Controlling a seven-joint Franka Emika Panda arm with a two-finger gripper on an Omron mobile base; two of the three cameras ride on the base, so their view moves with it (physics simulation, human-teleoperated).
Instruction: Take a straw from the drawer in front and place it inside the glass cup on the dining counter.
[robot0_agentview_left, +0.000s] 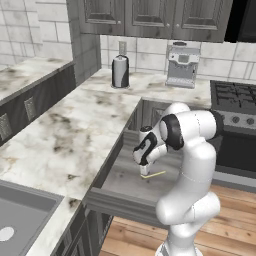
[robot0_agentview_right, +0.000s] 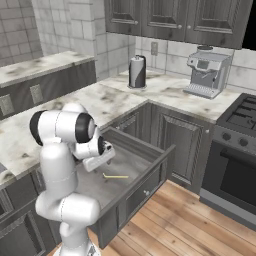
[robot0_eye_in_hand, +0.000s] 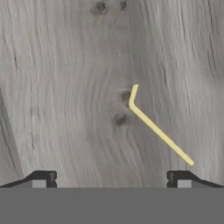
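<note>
Straw first: the thin pale-yellow straw with a short bent end (robot0_eye_in_hand: 158, 131) lies flat on the grey wood-grain bottom of the wide dark-grey drawer (robot0_agentview_left: 125, 204), which is pulled out. The white arm's two-finger gripper (robot0_eye_in_hand: 111, 178) hangs right above the straw, not touching it. Its two dark fingertips (robot0_eye_in_hand: 43, 178) stand wide apart, holding nothing. Farther back, a tall dark and silvery object and a silver coffee machine (robot0_agentview_left: 182, 65) stand on the marbled worktop (robot0_agentview_left: 65, 135).
</note>
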